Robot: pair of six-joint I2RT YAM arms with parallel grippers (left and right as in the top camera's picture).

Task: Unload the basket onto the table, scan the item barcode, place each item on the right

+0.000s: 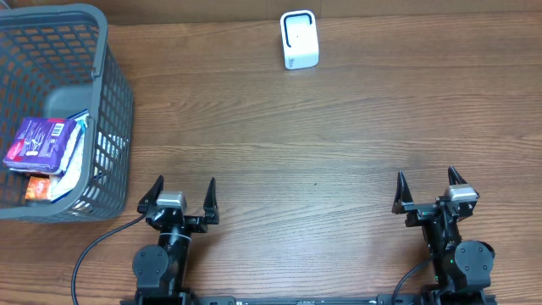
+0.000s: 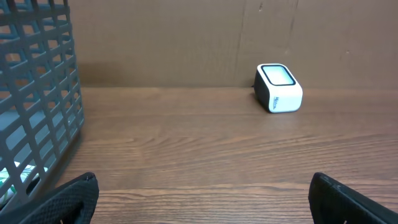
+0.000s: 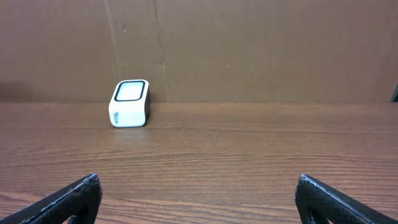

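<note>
The tabletop is dark brown wood-grain laminate, smooth, with the grain running side to side. At its far left stands a grey plastic basket, its walls an open lattice of square holes under a solid rounded rim. Inside, on top, lies a glossy purple packet with a pale printed panel. The print is too small to read. Beneath it are a white pack with a teal edge and an orange pack, both partly covered.

The scanner is a small white block with rounded corners and a dark-framed pale window on its face. It stands on the far edge of the tabletop, well apart from the basket and from both arms. A short line of dark lettering on its side shows in the wrist views, but it is blurred.

The left tool rests at the near edge, just right of the basket, its two black pointed fingers spread wide with nothing between them. The right tool sits at the near right, jaws equally wide and empty. A black cable curves away from the left tool.

Only the overhead view looks into the basket. The left wrist view shows just the lattice wall from the side, with a hint of white and teal through the holes. Both wrist views show a plain brown board standing behind the tabletop.
</note>
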